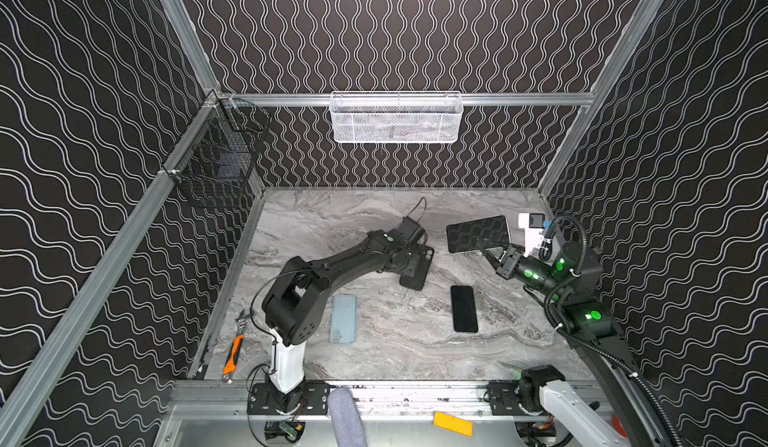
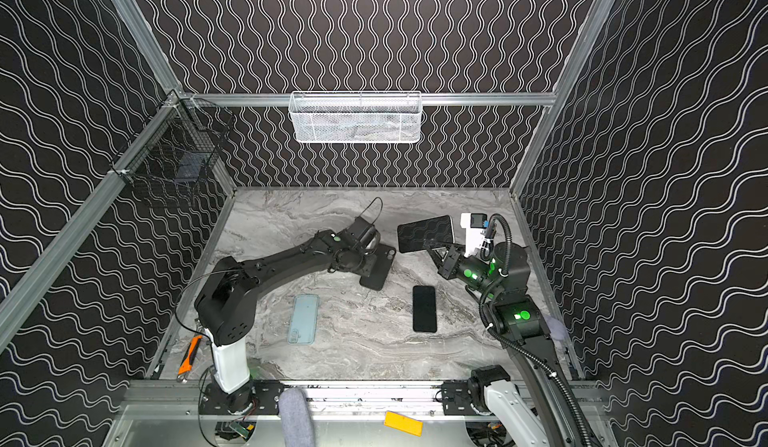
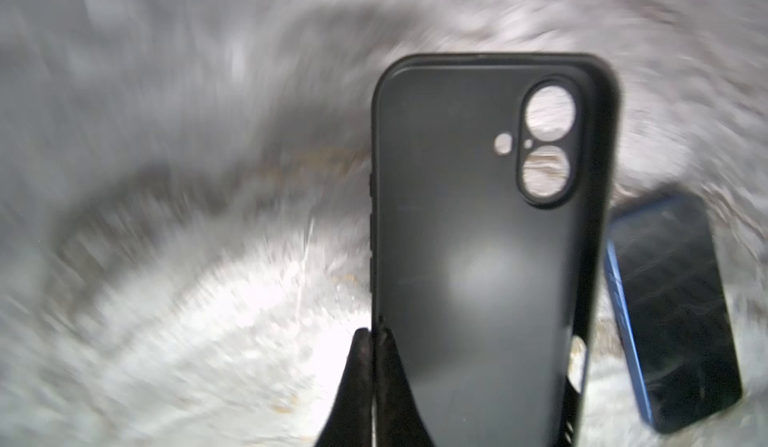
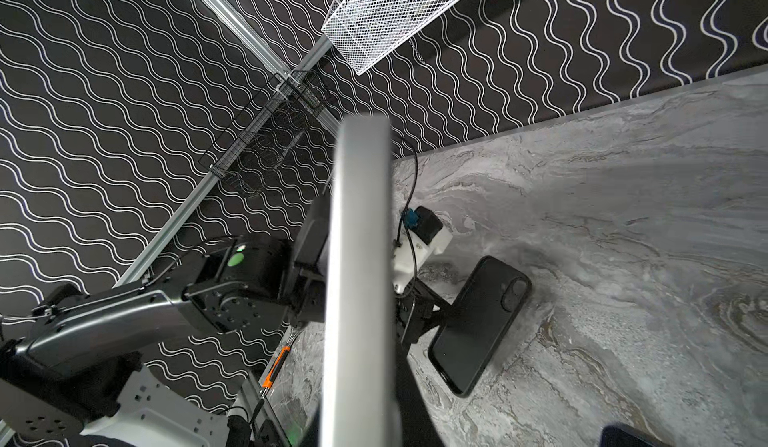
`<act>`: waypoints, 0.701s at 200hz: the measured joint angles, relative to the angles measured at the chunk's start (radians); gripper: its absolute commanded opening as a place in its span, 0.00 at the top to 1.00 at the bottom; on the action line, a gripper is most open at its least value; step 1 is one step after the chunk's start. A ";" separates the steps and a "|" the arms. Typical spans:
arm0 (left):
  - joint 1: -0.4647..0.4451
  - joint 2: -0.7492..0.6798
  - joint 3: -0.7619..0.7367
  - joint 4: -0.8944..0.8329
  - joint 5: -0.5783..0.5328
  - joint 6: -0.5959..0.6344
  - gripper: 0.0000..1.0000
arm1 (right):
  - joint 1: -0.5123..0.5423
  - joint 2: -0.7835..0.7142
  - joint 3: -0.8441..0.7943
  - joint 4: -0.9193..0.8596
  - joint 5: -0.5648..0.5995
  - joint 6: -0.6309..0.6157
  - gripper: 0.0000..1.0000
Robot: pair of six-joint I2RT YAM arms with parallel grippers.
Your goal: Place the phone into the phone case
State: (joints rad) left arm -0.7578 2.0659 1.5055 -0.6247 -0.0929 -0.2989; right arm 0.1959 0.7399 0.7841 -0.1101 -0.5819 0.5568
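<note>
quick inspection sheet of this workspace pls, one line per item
surface: marble-look tabletop, no spills seen
job's things: black phone case, empty, pinched by one side wall; phone gripped at its edge
clutter: light blue case, second dark phone, adjustable wrench
grippers: left gripper shut on case; right gripper shut on phone
cables: corrugated hose loops over right arm; thin cable by left wrist
surroundings: white mesh basket, black wire basket, wavy-patterned walls

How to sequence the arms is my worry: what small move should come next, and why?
Probably carry the phone, held raised in the shut right gripper, across toward the black case. The left gripper is pinched on the case's side wall, its open side seemingly facing up, and phone and case are well apart.
</note>
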 measured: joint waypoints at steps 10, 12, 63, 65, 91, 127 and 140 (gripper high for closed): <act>0.001 0.002 0.021 -0.025 -0.001 0.084 1.00 | -0.001 -0.006 -0.004 0.000 0.000 0.000 1.00; 0.002 0.004 0.025 -0.031 -0.001 0.102 1.00 | -0.001 -0.007 -0.005 0.000 0.000 0.000 1.00; 0.016 0.049 0.051 -0.145 0.050 0.518 1.00 | -0.006 -0.041 -0.016 -0.042 -0.001 -0.008 1.00; 0.018 0.049 0.048 -0.146 0.056 0.535 1.00 | -0.006 -0.041 -0.017 -0.043 -0.002 -0.008 1.00; 0.066 0.064 0.045 -0.159 0.165 0.686 1.00 | -0.007 -0.043 -0.025 -0.079 -0.005 -0.008 1.00; 0.117 0.145 0.142 -0.206 0.257 0.832 1.00 | -0.008 -0.060 -0.025 -0.123 -0.004 -0.012 1.00; 0.119 0.159 0.150 -0.206 0.277 0.861 1.00 | -0.008 -0.063 -0.027 -0.126 -0.003 -0.012 1.00</act>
State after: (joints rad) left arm -0.6388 2.2250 1.6554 -0.8307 0.1841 0.5625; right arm 0.1883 0.6769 0.7574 -0.2363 -0.5854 0.5446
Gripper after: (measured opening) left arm 0.050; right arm 0.137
